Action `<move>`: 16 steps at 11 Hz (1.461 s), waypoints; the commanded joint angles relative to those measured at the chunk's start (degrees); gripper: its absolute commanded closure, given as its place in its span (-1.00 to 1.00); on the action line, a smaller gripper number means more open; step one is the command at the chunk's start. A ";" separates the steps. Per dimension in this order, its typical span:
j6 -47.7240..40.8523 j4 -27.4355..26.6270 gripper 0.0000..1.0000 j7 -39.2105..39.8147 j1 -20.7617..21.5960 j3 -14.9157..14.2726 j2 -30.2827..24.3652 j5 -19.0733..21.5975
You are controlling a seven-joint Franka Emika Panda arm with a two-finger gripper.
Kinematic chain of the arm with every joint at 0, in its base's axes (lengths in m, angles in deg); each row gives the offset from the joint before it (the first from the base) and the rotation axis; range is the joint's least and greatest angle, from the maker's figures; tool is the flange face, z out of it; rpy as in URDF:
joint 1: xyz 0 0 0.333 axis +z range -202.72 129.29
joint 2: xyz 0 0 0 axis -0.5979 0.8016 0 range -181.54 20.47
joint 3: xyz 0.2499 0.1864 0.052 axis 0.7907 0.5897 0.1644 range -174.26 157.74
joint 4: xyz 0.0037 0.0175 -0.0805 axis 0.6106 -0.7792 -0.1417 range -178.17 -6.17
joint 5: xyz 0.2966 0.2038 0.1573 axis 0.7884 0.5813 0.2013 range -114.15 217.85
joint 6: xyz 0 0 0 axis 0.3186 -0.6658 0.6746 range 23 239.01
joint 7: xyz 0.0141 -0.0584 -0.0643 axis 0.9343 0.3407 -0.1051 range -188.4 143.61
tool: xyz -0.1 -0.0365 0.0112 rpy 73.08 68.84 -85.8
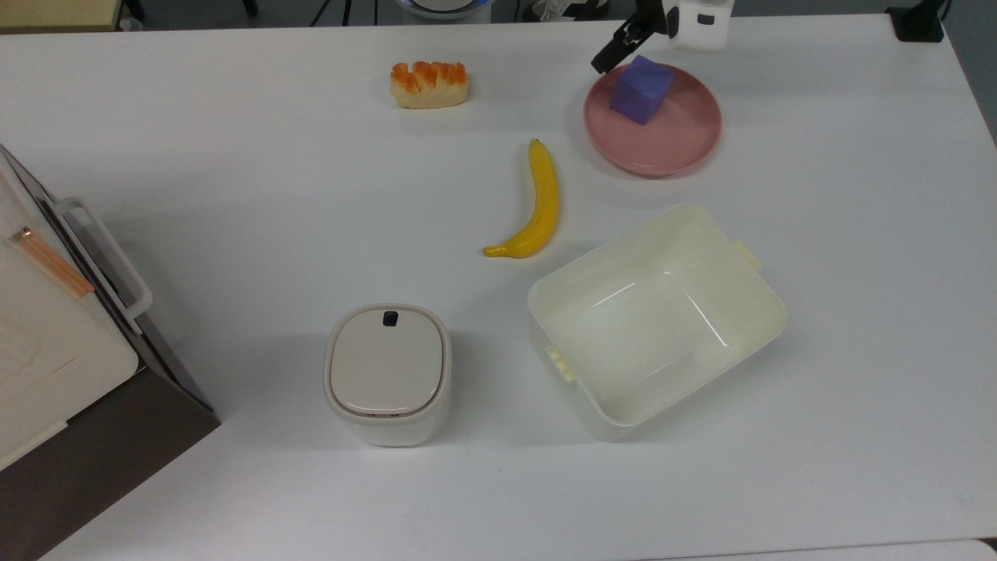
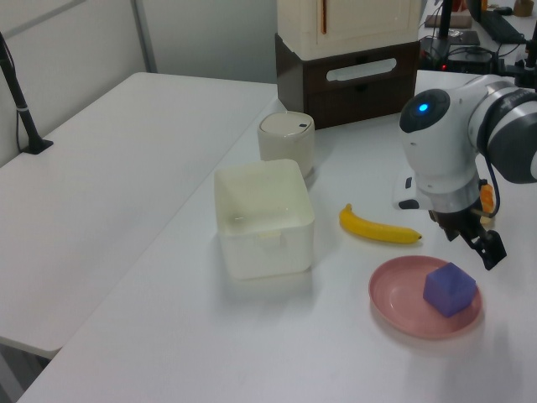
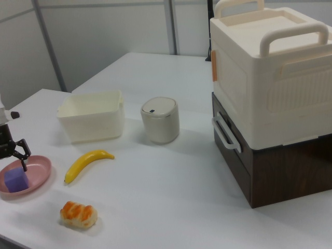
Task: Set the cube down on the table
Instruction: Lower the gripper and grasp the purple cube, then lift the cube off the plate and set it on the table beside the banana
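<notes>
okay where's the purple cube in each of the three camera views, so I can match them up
Top view: the cube sits on the pink plate, upper right.
Left view: lower right, on the plate's right half.
Right view: far left edge, on the plate, below the gripper.
Shared landmark: the banana, lying on the table beside the plate.

We see the cube (image 1: 641, 89), a small matte purple-blue block with plain faces. It sits on the far part of a round pink plate (image 1: 678, 144), turned a little so one corner points forward. The table (image 1: 273, 195) is a wide, smooth white top; the plate lies near the top view's upper edge, right of centre.
</notes>
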State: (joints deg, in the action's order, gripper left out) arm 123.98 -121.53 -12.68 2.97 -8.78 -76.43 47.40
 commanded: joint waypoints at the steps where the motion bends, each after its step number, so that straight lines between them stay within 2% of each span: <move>1: 6.18 -0.79 -1.00 -6.08 2.15 -0.89 2.30 0.67; 3: 10.05 -0.70 -0.97 -7.95 2.32 -0.89 4.06 0.58; 4: 10.59 -0.61 -0.76 -7.95 2.85 -0.97 4.59 0.58; 6: 11.38 -0.17 0.09 -7.87 3.47 -0.97 4.69 0.50; 7: 11.30 -0.08 0.42 -7.87 3.55 -0.97 4.60 0.50; 8: 10.86 0.01 0.51 -7.78 3.47 -0.97 4.16 0.50; 9: 9.38 0.70 0.50 -7.69 2.77 -0.97 3.20 0.58; 11: 3.94 5.34 0.48 -7.34 -0.73 -2.37 2.05 0.58; 14: 3.30 10.10 0.36 -7.25 -12.93 -2.82 2.66 -0.11; 16: 4.52 10.29 0.32 -7.16 -20.84 -2.82 3.71 -0.73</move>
State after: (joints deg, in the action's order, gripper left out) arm 128.46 -112.00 -19.60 -10.93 -11.85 -73.85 47.28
